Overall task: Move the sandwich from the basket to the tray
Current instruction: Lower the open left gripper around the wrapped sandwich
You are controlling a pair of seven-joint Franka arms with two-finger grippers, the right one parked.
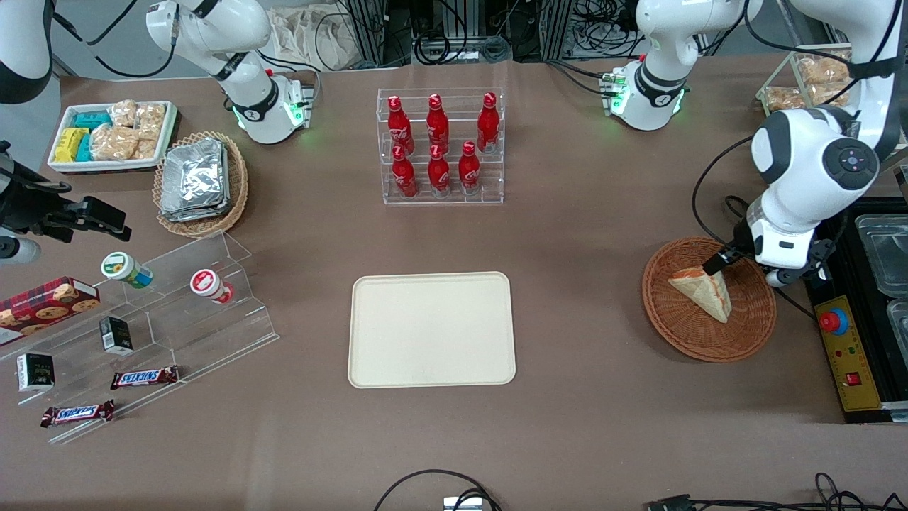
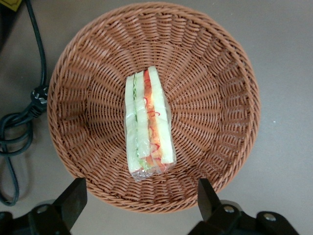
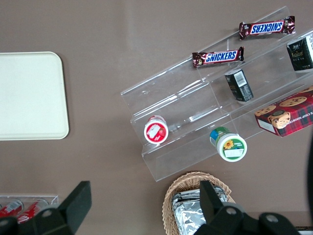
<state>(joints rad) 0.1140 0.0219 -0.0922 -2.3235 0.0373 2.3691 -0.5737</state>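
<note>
Hung with gripper wide open well above the sandwich lying in the basket, long side running twelve to six between the fingers, tray well apart toward the desk middle.

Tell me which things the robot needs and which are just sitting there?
Needed: triangular white-bread sandwich; round reddish-brown wicker basket holding it; flat cream rectangular tray; open end effector above the basket.

Just sitting: red bottles; Snickers bars; foil packets.
</note>
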